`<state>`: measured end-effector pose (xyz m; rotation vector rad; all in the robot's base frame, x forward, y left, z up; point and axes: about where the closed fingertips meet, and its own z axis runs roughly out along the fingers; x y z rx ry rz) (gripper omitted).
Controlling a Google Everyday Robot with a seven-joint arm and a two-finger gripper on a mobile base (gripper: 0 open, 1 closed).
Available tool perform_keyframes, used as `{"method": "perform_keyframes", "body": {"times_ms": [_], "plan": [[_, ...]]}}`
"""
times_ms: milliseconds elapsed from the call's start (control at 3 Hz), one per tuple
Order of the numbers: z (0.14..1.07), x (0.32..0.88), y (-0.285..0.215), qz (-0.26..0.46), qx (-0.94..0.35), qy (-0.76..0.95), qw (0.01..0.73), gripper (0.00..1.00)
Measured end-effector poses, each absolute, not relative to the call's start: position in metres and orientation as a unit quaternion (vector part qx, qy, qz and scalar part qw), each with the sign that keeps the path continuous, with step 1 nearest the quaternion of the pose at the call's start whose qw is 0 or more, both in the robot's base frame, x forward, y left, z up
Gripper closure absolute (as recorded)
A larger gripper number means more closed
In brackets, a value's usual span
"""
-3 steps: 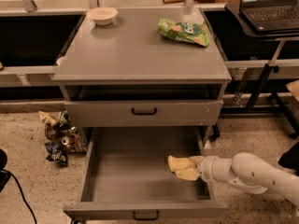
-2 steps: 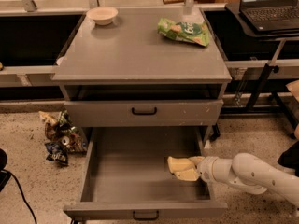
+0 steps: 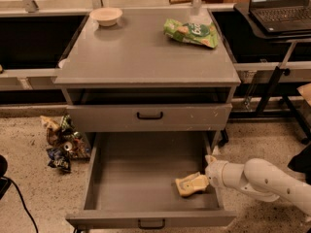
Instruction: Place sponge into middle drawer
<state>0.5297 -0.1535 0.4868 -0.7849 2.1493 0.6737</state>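
Pale yellow sponge has sunk lower, now at the floor of the open middle drawer, front right, its end pinched by the gripper; release likely comes next.

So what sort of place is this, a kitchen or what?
Probably a robot test lab, not a kitchen: a grey metal drawer cabinet, a laptop beside it, and a white robot arm whose gripper is at the sponge inside the open lower drawer.
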Motion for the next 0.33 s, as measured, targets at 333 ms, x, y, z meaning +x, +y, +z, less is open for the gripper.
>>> {"method": "perform_keyframes", "body": {"times_ms": [333], "plan": [[0.5246, 0.5306, -0.1529, 0.258, -0.325, 0.817, 0.401, 0.00]]}}
